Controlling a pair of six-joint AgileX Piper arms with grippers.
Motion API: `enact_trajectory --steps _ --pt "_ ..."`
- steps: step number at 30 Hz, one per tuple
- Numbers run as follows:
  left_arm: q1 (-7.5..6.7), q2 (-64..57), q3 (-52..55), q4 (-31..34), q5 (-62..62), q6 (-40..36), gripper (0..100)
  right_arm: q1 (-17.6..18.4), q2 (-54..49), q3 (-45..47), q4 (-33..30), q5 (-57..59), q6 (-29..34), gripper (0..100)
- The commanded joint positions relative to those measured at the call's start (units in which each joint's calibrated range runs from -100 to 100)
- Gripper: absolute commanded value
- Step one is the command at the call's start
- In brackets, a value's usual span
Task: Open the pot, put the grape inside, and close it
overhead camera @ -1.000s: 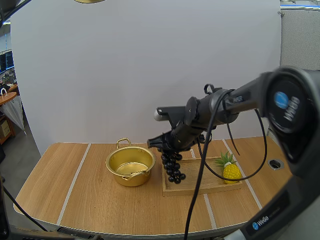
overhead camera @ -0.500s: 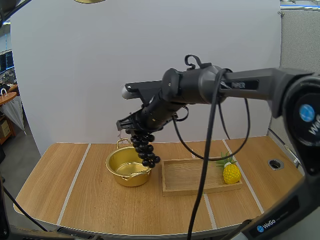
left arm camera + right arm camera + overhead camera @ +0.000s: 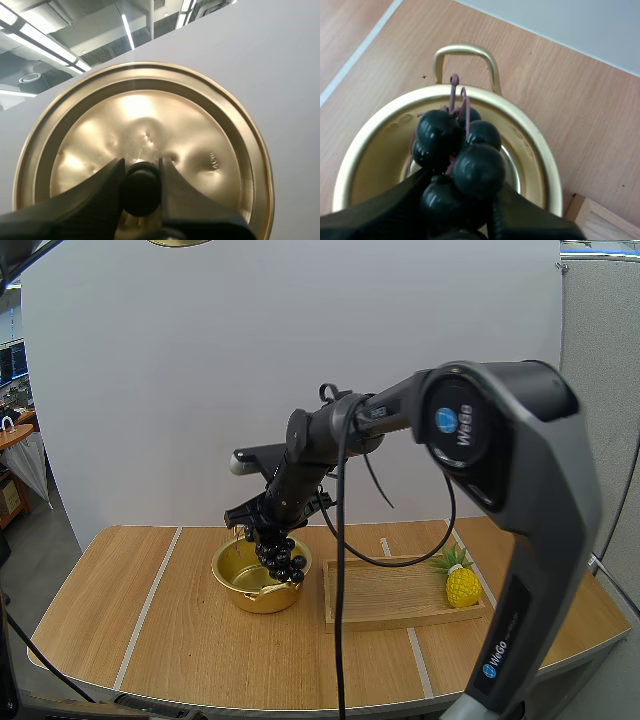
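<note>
The open gold pot (image 3: 246,571) stands on the table, left of centre. My right gripper (image 3: 263,527) is shut on the top of a bunch of black grapes (image 3: 281,559), which hangs over the pot's mouth with its lower berries at rim height. From the right wrist, the grapes (image 3: 461,160) hang between my fingers above the pot (image 3: 367,138), whose far handle (image 3: 465,52) shows beyond them. My left gripper (image 3: 142,189) is shut on the black knob (image 3: 142,186) of the gold lid (image 3: 200,150), held up in the air. A sliver of the lid (image 3: 180,242) shows high above the table.
A wooden tray (image 3: 391,592) lies right of the pot, its near end almost touching it. A small yellow pineapple (image 3: 461,581) stands at the tray's right end. Bare table spreads left of the pot and along the front edge.
My right gripper has carried the grapes left from above the tray to above the pot, then lowered them towards its mouth. The lid overhead has stayed put.
</note>
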State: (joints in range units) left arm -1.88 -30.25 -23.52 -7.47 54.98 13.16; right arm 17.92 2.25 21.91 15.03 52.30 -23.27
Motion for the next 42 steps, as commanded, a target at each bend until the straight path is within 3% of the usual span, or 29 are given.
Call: enact_trajectory --steps 1,20,22,23,25,26,42 --pt "-0.17 -0.35 -0.56 -0.04 -2.74 -0.43 0 0.07 5.13 -2.19 -0.68 -0.72 0.04 0" --pt "-0.17 -0.35 -0.56 -0.04 -2.74 -0.43 0 0.64 10.28 -2.19 -0.66 -1.39 -0.18 0" --pt "-0.17 -0.35 -0.56 -0.04 -2.74 -0.43 0 0.64 10.28 -2.19 -0.66 -1.27 -0.29 24" --pt "-0.17 -0.35 -0.56 -0.04 -2.74 -0.43 0 0.64 10.28 -2.19 -0.66 -1.16 -0.30 42" --pt "-0.17 -0.35 -0.56 -0.04 -2.74 -0.43 0 0.64 10.28 -2.19 -0.76 -1.03 -0.30 91" --pt "-0.17 -0.35 -0.56 -0.04 -2.74 -0.43 0 0.64 10.28 -2.19 -0.76 -1.03 -0.30 100" --pt "-0.17 -0.35 -0.56 -0.04 -2.74 -0.43 0 0.64 -0.50 -2.19 -0.36 1.92 -0.20 100"
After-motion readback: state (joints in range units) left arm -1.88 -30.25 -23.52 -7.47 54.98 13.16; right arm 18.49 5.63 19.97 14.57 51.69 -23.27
